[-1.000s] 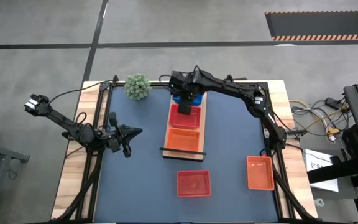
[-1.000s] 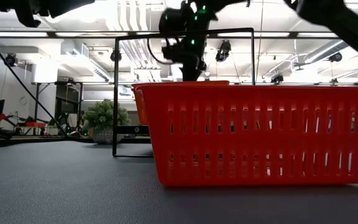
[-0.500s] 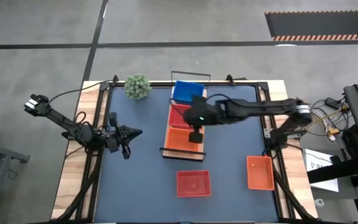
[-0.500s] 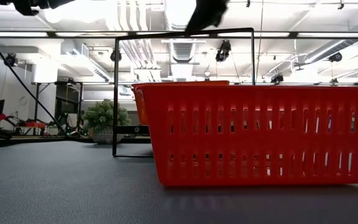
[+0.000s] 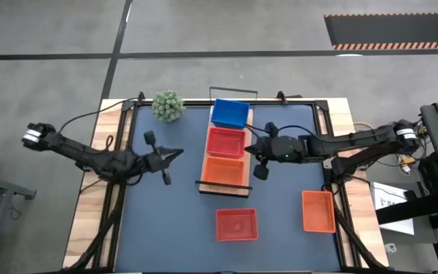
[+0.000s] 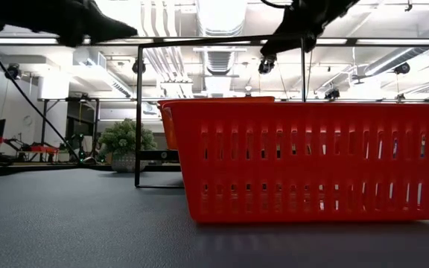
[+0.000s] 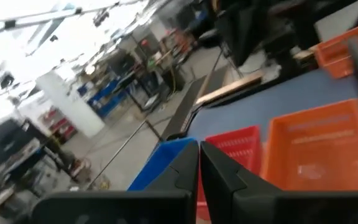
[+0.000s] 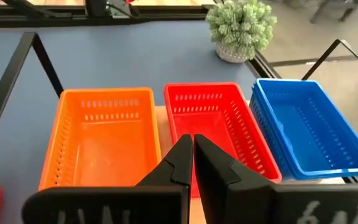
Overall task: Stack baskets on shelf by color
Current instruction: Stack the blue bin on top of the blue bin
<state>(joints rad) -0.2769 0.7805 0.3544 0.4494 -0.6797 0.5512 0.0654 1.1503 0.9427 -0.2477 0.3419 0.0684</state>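
a: what changed on the shelf (image 5: 227, 156)?
b: the right end effector (image 5: 258, 172), closed and empty, has pulled back just beside it; blue (image 5: 230, 113), red (image 5: 226, 142) and orange baskets (image 5: 224, 170) sit in a row there.
a: the left?
b: left end effector (image 5: 175, 153), closed, has edged nearer over the worktop (image 5: 173, 213). a red basket (image 6: 315, 160) blocks the low view.

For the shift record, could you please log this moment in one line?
shelf: blue, red, orange baskets | mat: red, orange | both jaws shut, empty
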